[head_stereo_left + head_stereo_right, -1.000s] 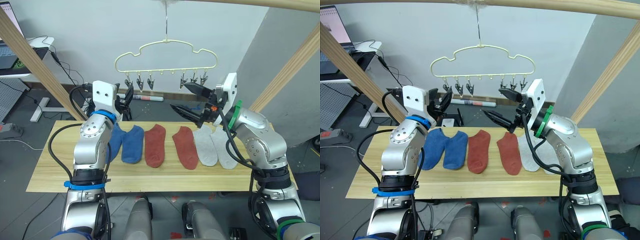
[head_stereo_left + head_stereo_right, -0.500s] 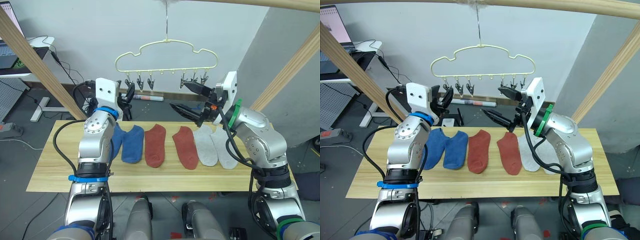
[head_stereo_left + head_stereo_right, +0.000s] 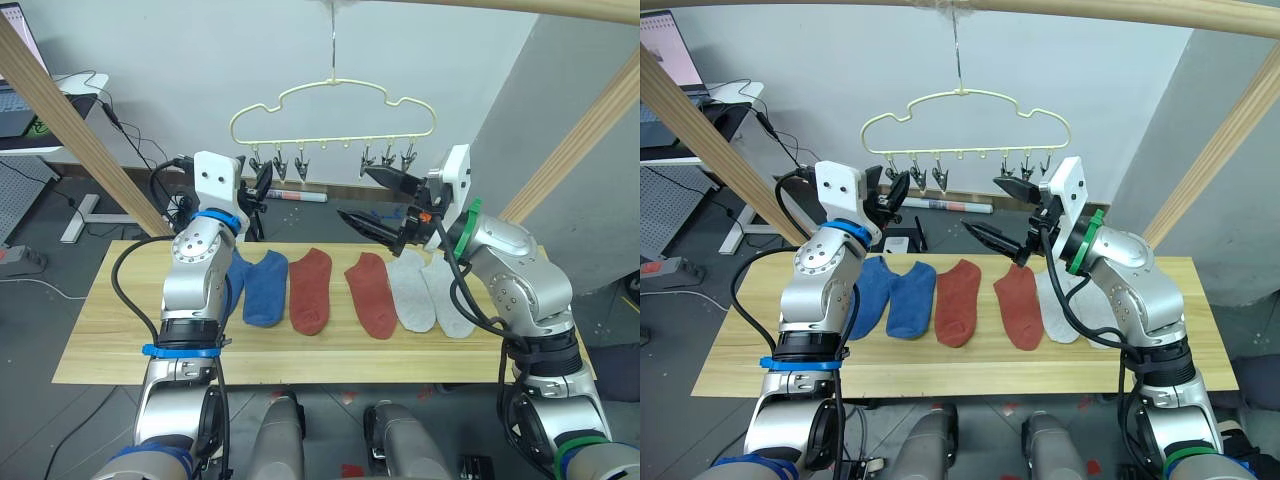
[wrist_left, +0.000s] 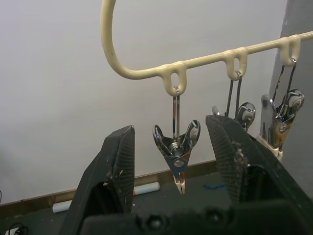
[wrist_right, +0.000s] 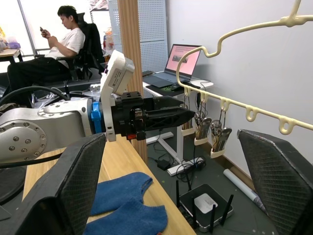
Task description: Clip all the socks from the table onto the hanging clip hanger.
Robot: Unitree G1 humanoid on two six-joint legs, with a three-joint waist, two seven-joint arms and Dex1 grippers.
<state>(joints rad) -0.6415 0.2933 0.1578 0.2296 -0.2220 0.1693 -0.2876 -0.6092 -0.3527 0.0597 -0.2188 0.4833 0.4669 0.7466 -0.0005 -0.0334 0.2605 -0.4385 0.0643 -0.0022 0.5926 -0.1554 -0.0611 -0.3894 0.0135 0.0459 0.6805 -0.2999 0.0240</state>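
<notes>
Left gripper (image 4: 177, 147) partly open, its fingers flanking the clip hanger's (image 3: 333, 105) end clip (image 4: 177, 150) without touching; right gripper (image 3: 378, 200) gapes empty above the socks (image 3: 372, 292)

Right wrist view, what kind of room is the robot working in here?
Probably an office or lab used as a test space: a person sits in an office chair at a desk, an open laptop rests on another desk, and a router with trailing cables lies on the floor.

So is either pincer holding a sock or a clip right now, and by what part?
Nothing is held. The left pincer is open around the end clip without touching it; the right pincer is open and empty.
</notes>
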